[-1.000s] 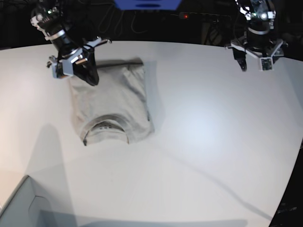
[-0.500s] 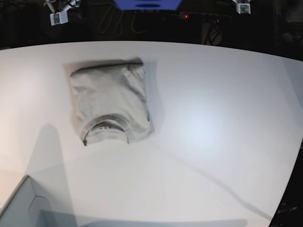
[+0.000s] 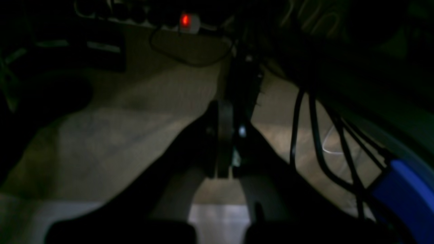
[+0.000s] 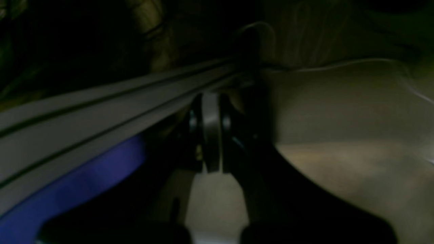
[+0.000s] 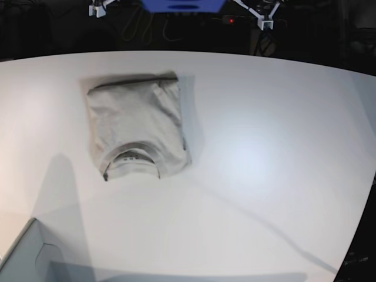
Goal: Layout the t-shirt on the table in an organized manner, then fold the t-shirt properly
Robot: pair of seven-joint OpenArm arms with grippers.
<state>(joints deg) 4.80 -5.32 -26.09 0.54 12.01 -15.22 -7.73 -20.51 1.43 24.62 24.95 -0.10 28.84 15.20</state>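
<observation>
At the lower left corner of the base view, a grey box (image 5: 26, 255) shows one corner over the counter (image 5: 264, 164), which is white, matte and curved along its far edge. Right of the box and farther back, the t-shirt (image 5: 136, 126) lies flat on the counter's left half, folded into a compact upright rectangle. Its ribbed round collar (image 5: 132, 154) faces the near edge, with the small printed neck label (image 5: 131, 157) visible inside the curve. The far edge of the fold forms a straight dark line. Nothing touches the garment.

Along the top edge of the base view, left of centre, only a small white part of the right arm (image 5: 98, 7) is visible, above the dark background and well apart from the t-shirt. A blue panel (image 5: 182, 4) sits at top centre, and a red indicator light (image 5: 231, 20) glows just right of it. Farther right, a white part of the left arm (image 5: 262, 13) shows, also clear of the counter.

In the wrist views, both dim, the right gripper (image 4: 211, 134) and the left gripper (image 3: 222, 139) each have jaws pressed together on nothing. Black cables (image 3: 318, 145) hang to the right of the left gripper.
</observation>
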